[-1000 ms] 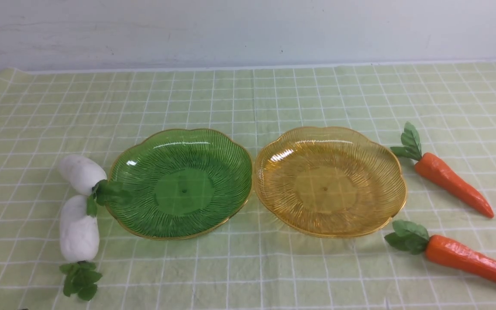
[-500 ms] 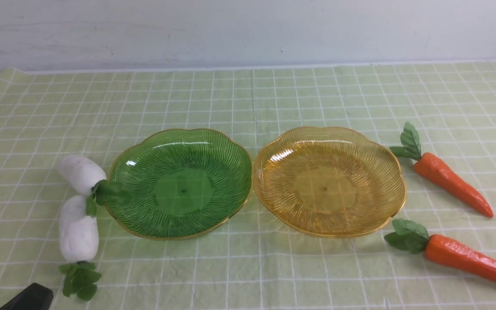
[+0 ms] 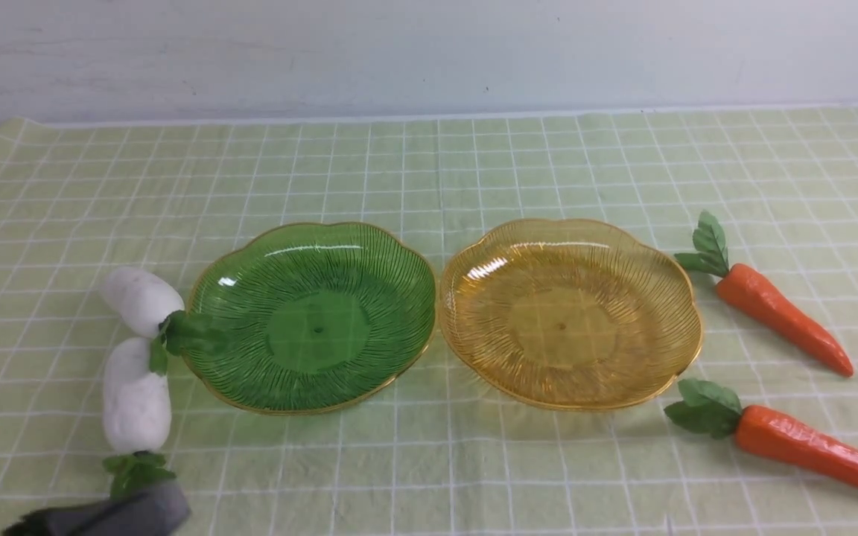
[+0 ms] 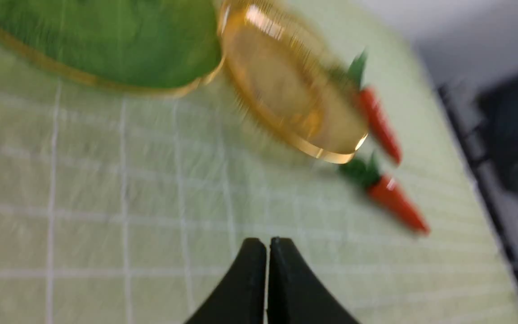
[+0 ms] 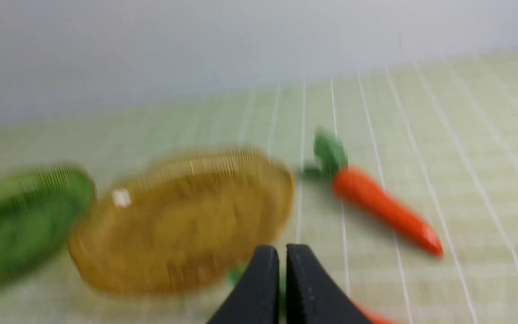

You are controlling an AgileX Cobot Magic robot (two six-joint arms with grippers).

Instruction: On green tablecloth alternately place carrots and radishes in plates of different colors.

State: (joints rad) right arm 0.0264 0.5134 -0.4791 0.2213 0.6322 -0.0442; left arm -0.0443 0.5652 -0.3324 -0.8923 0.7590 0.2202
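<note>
On the green tablecloth [image 3: 429,171] a green plate [image 3: 313,316] and an amber plate [image 3: 570,313] sit side by side, both empty. Two white radishes [image 3: 140,298] [image 3: 136,398] lie end to end left of the green plate. Two orange carrots [image 3: 779,316] [image 3: 809,450] lie right of the amber plate. My left gripper [image 3: 174,506] is blurred at the near left edge, shut and empty, just by the near radish's leaves [image 3: 131,470]. My right gripper [image 5: 282,252] is shut and empty, high above the table, short of the near carrot [image 5: 376,318], with the far carrot [image 5: 385,209] ahead.
A pale wall [image 3: 429,52] rises behind the cloth's far edge. In the left wrist view dark equipment [image 4: 511,135] stands beyond the cloth's right border, past the carrots [image 4: 396,202].
My left gripper has come into the front view from the bottom left corner and moved right, up to the near radish's leaves. Plates, radishes and carrots have not moved.
</note>
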